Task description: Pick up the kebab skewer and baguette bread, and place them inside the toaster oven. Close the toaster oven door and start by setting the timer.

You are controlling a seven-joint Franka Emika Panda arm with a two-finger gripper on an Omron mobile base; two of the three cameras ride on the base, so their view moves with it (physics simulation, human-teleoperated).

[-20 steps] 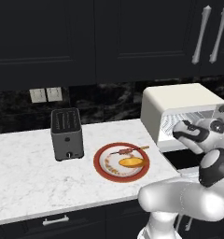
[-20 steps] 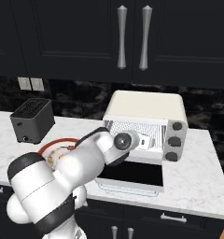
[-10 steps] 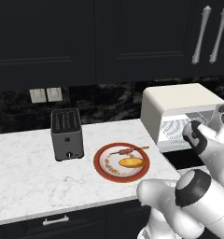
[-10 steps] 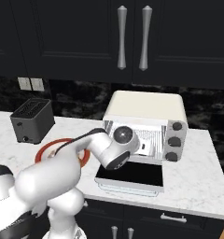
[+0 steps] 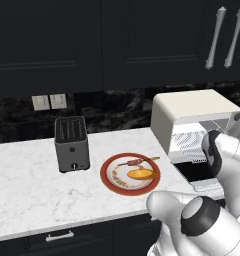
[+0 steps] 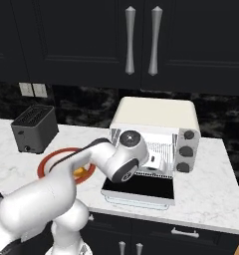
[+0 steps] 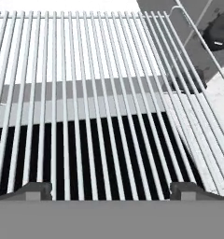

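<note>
Hand view looks straight down onto the wire rack point(image 7: 86, 93) of the toaster oven point(image 6: 156, 117), with the gripper point(image 7: 112, 190) spread wide, its two dark tips far apart at the bottom edge and nothing between them. The rack bars run close beneath the tips; whether they touch cannot be told.

From the right base view, the arm reaches to the oven's open mouth, and the toaster oven door point(image 6: 139, 185) lies folded down flat in front of it, dark glass facing up. Grey knobs point(image 6: 185, 151) sit in a column on the oven's right side.

On the left base view, the kebab skewer point(image 5: 136, 161) and the baguette bread point(image 5: 141, 174) both lie on the red-rimmed plate point(image 5: 108, 176), skewer toward the back, loaf nearer the front. The plate rests on the marble counter point(image 5: 27, 185) to the left of the oven, well apart from the gripper. A dark slot toaster point(image 5: 71, 143) stands left of the plate.
</note>
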